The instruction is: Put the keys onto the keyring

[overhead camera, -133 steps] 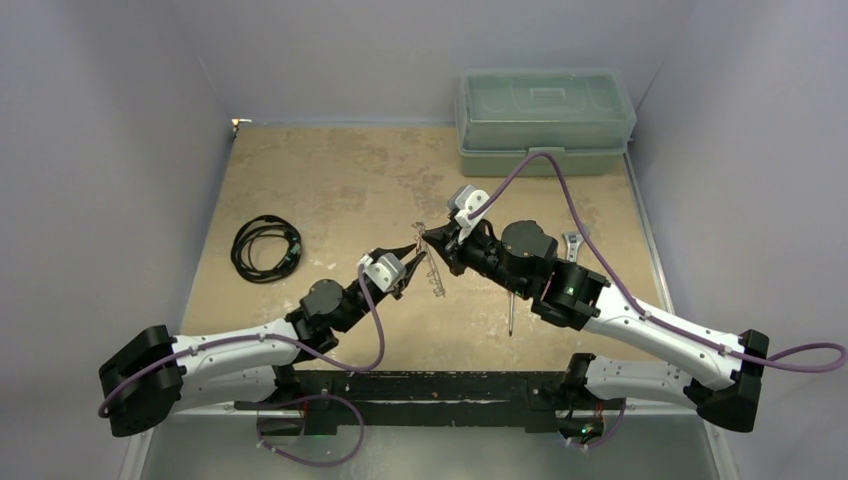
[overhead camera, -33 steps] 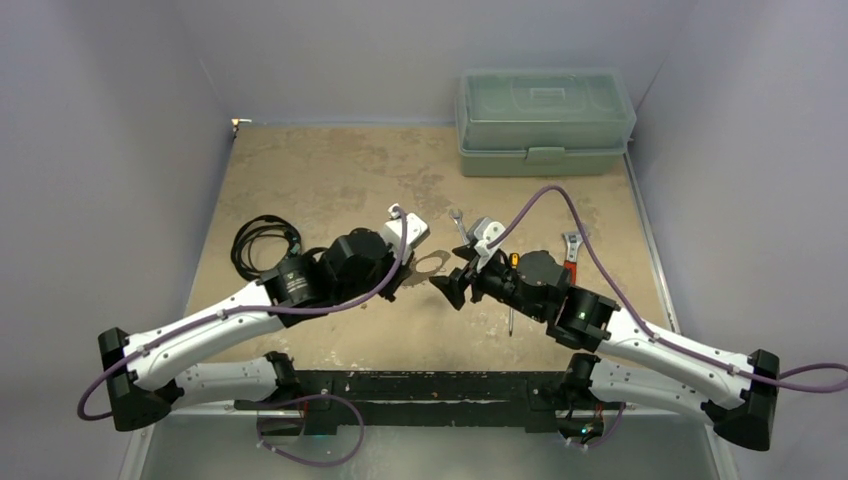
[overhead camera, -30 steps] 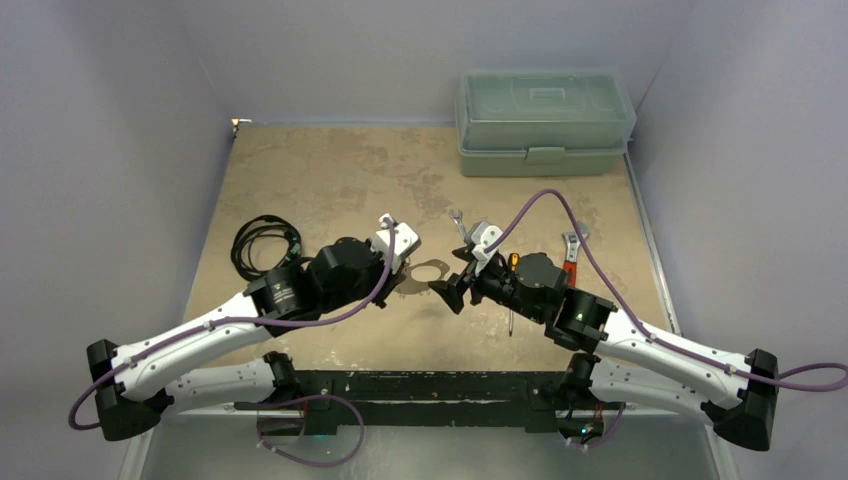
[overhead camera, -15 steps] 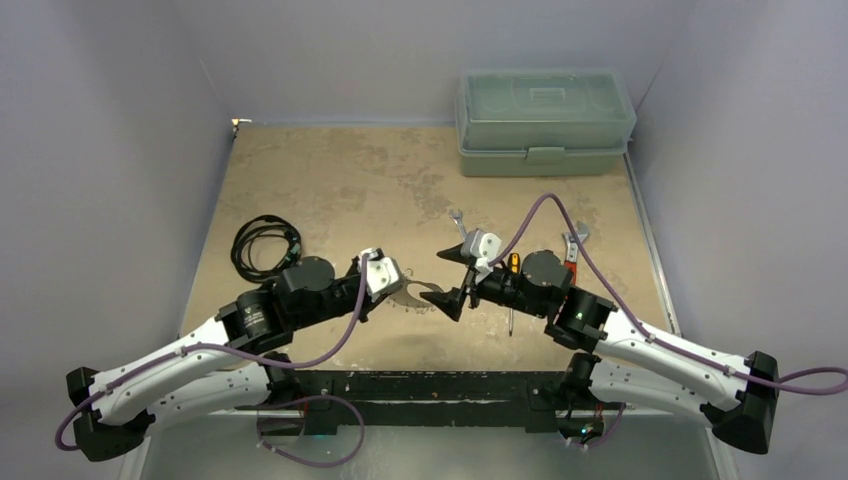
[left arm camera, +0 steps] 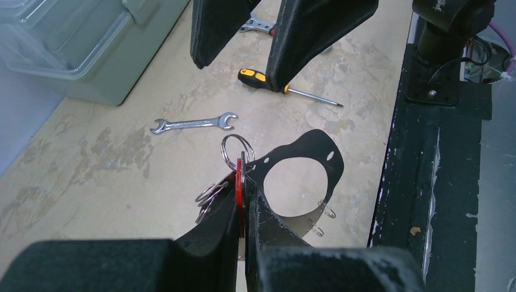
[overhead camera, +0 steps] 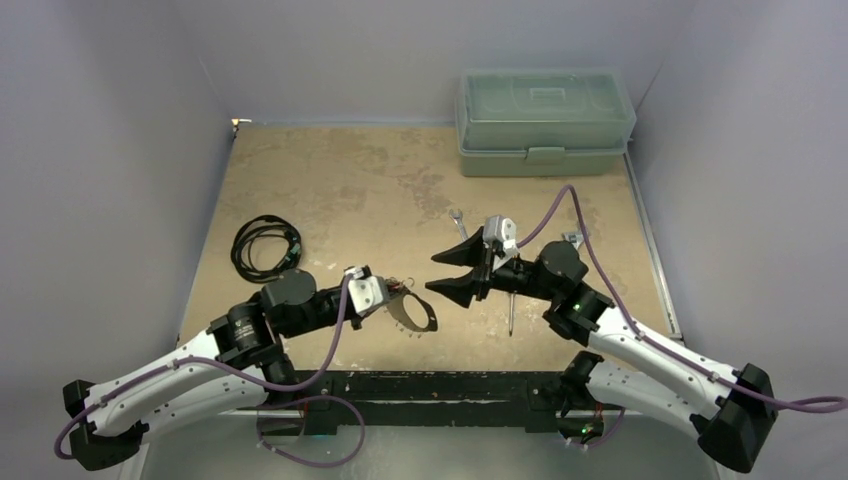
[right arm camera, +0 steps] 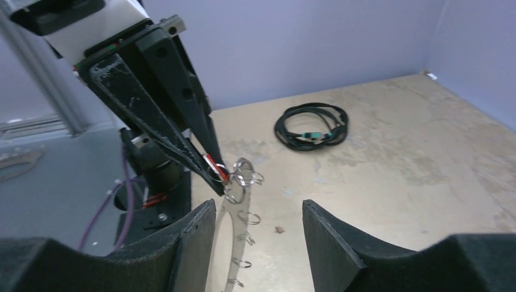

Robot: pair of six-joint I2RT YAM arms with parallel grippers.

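With the left gripper (left arm camera: pixel 243 196) jaws pinched shut on the keyring (left arm camera: pixel 307 146) rim beside the red-tagged keys (left arm camera: pixel 238 182), held above the surface (left arm camera: pixel 109 158), the right gripper (overhead camera: pixel 432 272), jaws wide and close by, could knock the loop and twist it from that thin hold.

The tabletop (overhead camera: pixel 330 180) is viewed whole from high above and behind the arm bases. The left wrist view is taken close along the left tool (left arm camera: pixel 242 188), facing the right tool (left arm camera: pixel 237 76) just ahead. The right wrist view is aimed back the opposite way. The keyring (left arm camera: pixel 298 146), between the tool tips, is shared by all three views, though seemingly only faintly from above.
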